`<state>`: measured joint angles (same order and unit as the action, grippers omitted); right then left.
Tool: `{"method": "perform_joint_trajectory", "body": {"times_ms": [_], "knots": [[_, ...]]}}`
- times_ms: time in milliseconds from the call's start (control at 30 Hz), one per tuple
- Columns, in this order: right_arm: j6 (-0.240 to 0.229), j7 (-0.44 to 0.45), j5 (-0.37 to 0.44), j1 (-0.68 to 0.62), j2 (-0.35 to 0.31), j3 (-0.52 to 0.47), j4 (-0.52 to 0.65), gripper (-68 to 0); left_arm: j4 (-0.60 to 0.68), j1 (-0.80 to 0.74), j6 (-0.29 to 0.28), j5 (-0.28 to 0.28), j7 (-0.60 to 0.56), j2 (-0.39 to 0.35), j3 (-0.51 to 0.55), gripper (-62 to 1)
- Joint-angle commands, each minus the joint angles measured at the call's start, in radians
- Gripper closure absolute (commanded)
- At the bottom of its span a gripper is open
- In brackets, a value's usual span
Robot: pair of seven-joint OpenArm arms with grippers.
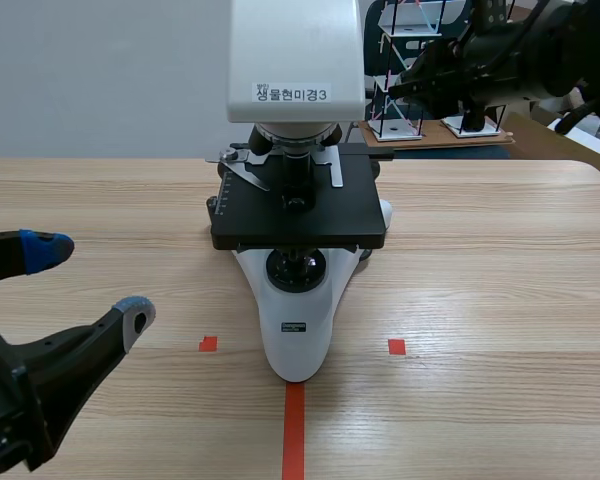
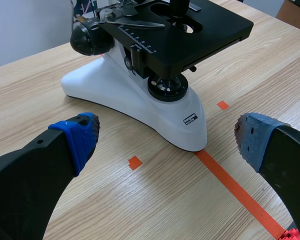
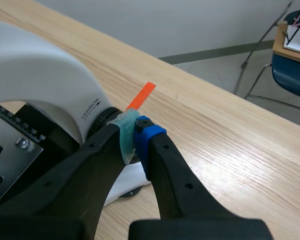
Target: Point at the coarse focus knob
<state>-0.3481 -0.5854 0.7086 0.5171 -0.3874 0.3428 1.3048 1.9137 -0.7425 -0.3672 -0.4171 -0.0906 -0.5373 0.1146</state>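
Here's the microscope [image 1: 298, 300], square in the middle of the wooden tabletop [image 1: 500, 300], white foot pointing at the robot and the black stage [image 1: 300, 215] level above it. The right arm [image 1: 500, 50] is up high, coming in across the top behind the microscope's head. From the right wrist view, the right end effector [image 3: 135, 132] is closed on nothing, its two pads pressed flat together. The tips are up in the air, lined up with the side of the white body, just past the word "TENSION". That's where the focus knob [image 3: 100, 123] is: a dark ring on the microscope's flank, beside the stage scale. The tips point toward it from above, not touching it, though the fingers hide most of the knob. Low on the other side, the left end effector [image 1: 92, 282] hangs wide open, fingers well apart, near the tabletop and clear of the microscope's foot.
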Motion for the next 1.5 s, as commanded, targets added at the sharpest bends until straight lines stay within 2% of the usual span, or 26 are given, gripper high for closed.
{"method": "perform_joint_trajectory", "body": {"times_ms": [0,1467], "knots": [[0.002,-0.003,0.019,0.018,-0.003,-0.001,0.021,-0.4,0.012,-0.007,0.0,-0.009,-0.018,0.005,0.009,-56.8],[-0.012,-0.014,0.04,0.01,-0.001,-0.001,0.021,-0.4,0.012,-0.007,0.0,-0.009,-0.018,0.005,0.009,-56.8]]}}
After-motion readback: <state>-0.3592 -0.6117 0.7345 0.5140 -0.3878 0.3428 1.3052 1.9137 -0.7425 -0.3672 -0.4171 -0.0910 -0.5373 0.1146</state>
